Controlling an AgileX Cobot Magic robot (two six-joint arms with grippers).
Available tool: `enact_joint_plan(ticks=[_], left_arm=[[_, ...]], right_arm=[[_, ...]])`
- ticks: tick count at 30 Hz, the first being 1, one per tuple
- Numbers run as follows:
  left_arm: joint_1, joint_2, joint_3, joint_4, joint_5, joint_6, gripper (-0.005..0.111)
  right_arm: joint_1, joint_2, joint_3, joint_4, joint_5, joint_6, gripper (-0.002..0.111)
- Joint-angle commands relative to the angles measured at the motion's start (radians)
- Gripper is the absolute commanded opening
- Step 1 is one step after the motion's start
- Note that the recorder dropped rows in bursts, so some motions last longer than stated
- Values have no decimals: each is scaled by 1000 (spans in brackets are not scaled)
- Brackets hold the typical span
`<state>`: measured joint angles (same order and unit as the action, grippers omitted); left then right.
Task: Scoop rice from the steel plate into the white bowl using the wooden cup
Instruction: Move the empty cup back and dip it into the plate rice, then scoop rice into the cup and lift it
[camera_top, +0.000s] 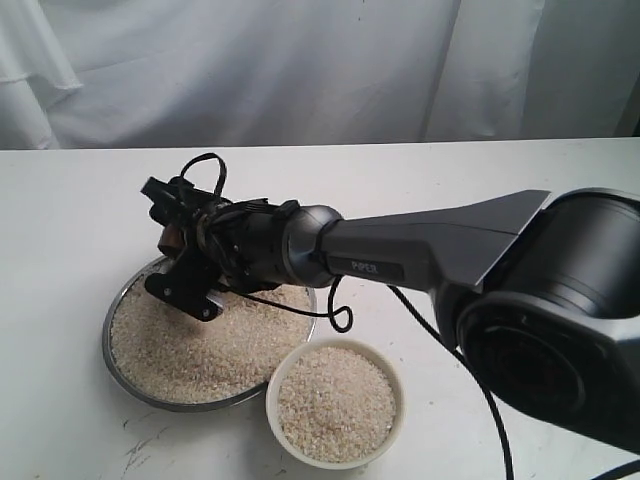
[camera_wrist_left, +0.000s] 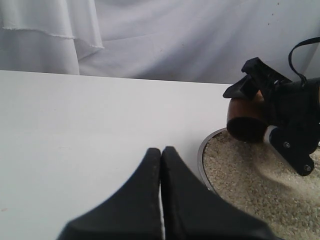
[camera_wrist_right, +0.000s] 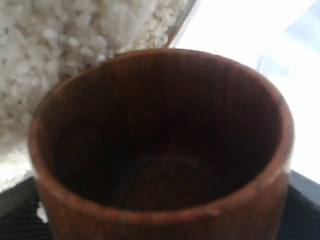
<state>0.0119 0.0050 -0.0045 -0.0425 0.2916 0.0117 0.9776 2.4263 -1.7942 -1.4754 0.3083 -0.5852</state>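
My right gripper (camera_top: 176, 243) reaches across to the far-left edge of the steel plate (camera_top: 108, 330) and is shut on the wooden cup (camera_top: 170, 238). The cup (camera_wrist_left: 245, 122) lies tilted on its side just above the rice (camera_wrist_left: 250, 180). Its dark inside (camera_wrist_right: 160, 125) holds no grains. Rice (camera_top: 190, 345) covers the plate. In front of the plate, to its right, the white bowl (camera_top: 274, 400) holds rice (camera_top: 335, 402). My left gripper (camera_wrist_left: 161, 150) is shut and empty over the bare table beside the plate rim (camera_wrist_left: 201, 155). It is out of the exterior view.
The right arm's thick dark body (camera_top: 540, 300) spans the right half of the scene, with a black cable loop (camera_top: 342, 316) hanging between plate and bowl. A white cloth backdrop (camera_top: 300, 70) hangs behind the white table (camera_top: 80, 200).
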Motion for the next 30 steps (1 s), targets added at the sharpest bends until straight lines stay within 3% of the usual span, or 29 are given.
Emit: enact_joint_plan(ticks=[1,12,30], left_arm=[[-2,-5,5,-1,-6,-3,0],[-2,-5,5,-1,-6,-3,0],[-2,-5,5,-1,-6,-3,0]], right_arm=[[21,14,1,68,2,-84,0],[52,14,6,645,167,-584,0],[1,14,6,1272,226,-892,0]])
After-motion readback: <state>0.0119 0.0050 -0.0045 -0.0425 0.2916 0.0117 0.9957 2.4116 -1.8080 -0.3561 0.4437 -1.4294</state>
